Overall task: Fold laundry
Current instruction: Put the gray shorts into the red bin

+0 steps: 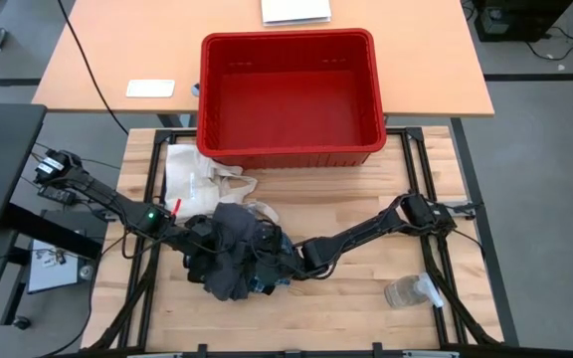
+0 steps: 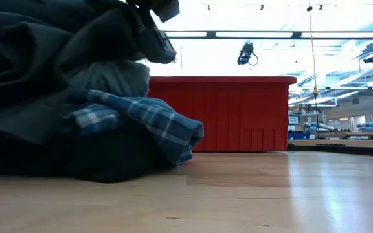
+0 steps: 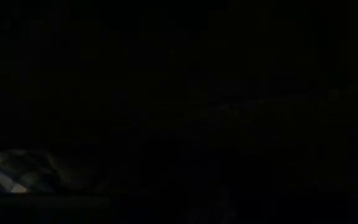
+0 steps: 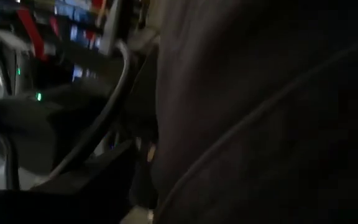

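Task state, near to far:

- Near the front edge of the table [image 1: 346, 308]: a clear bottle [image 1: 411, 291], lying apart from the work and playing no part in it.
- At mid-table: both garments heaped in one crumpled pile.
  - Dark garment [image 1: 229, 249] on top, bunched and partly lifted, with its lighter grey inner side showing in the low view.
  - Plaid shirt [image 2: 147, 120] beneath, rumpled, spilling out on the right arm's side of the pile.
  - No flat panel, straight edge or finished fold to be found on either piece.
- Just behind the pile: cream tote bag [image 1: 192, 174], crumpled, touching or nearly touching the dark cloth.
- Farther back: red crate [image 1: 366, 149], empty.

Judged as an early stage. Still to do: separating the two garments, spreading each flat, folding, and perhaps setting them aside.

Arm pose:

- Left arm [image 1: 117, 204] reaches low across the table from its corner, with its wrist buried in the near-left of the pile. Left jaws are hidden under cloth. Cannot tell whether apart or together. Wrist view is dark apart from a corner of plaid.
- Right arm [image 1: 366, 231] stretches in from the opposite side and meets the pile at the plaid edge. Right jaws stand wide apart. Cannot tell whether cloth sits between them. Dark fabric fills the right half of the wrist view at close range.
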You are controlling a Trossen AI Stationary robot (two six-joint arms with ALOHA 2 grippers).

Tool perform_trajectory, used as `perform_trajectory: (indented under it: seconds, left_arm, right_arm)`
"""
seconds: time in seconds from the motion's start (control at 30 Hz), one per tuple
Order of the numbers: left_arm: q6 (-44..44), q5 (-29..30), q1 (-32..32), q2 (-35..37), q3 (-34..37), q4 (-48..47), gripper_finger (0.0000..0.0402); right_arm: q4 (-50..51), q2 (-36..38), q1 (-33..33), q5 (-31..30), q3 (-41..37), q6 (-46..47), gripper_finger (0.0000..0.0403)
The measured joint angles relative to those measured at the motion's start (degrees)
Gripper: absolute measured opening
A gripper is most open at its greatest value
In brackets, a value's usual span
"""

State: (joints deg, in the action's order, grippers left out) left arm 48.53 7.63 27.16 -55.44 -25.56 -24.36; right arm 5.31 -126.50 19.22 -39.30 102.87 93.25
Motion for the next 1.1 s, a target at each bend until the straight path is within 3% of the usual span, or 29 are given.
perform_trajectory:
  seconds: [0.1,0.23,0.47,0.93,1.1]
  left_arm:
    - [0.18,0.08,0.0,0.0,0.0,0.22,0.0143]
    - [0.48,0.69,0.02,0.0,0.02,0.52,0.0143]
    - [1.46,1.27,0.02,-0.01,0.02,0.77,0.0143]
    - [2.5,4.4,0.07,-0.04,0.04,2.43,0.0143]
    - [2.55,4.93,0.04,-0.05,0.07,2.8,0.0143]
  right_arm:
    - [1.45,0.0,-0.31,-2.18,0.0,0.03,0.0348]
    - [3.4,0.0,-3.07,4.48,-1.37,0.25,0.0348]
    - [2.83,0.09,-5.21,8.08,-3.45,2.85,0.0348]
    - [0.09,0.09,-5.34,3.3,-6.01,6.09,0.0346]
    - [-2.64,0.11,-5.37,1.92,-8.98,6.27,0.029]
